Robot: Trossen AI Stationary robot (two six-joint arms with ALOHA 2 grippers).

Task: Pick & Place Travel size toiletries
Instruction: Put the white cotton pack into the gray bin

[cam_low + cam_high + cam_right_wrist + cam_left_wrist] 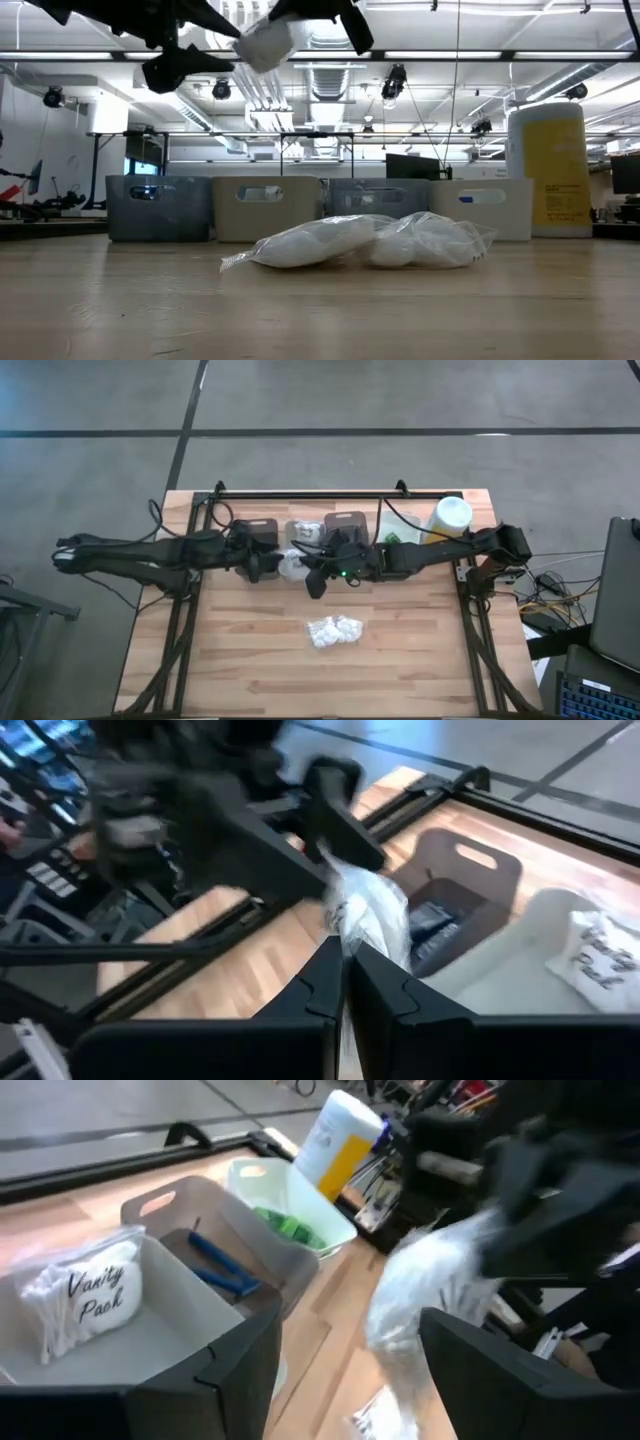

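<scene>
A white crinkly sachet (293, 565) (265, 45) hangs in the air in front of the bins, in my shut right gripper (347, 955) (312, 578). My left gripper (350, 1340) (268, 565) is open right beside that sachet (430, 1300), on its left; whether it touches the sachet I cannot tell. Two more sachets (333, 630) (370, 242) lie flat on the table's middle. In the bins I see a "Vanity Pack" sachet (85, 1295), blue razors (220, 1270), green bottles (290, 1228) and navy packets (435, 925). My right gripper pinches the sachet between its two shut fingers, at the sachet's end nearest the fingers (352, 932). The rest of the sachet (372, 910) sticks out past the fingertips toward the left gripper. It is lifted clear, high above the table.
Four bins (255, 530) (305, 530) (346, 523) (400, 538) stand in a row along the far edge. The tall yellow bottle with white cap (450, 515) stands at their right end. Bare wood (260, 660) lies near the front edge, around the two sachets.
</scene>
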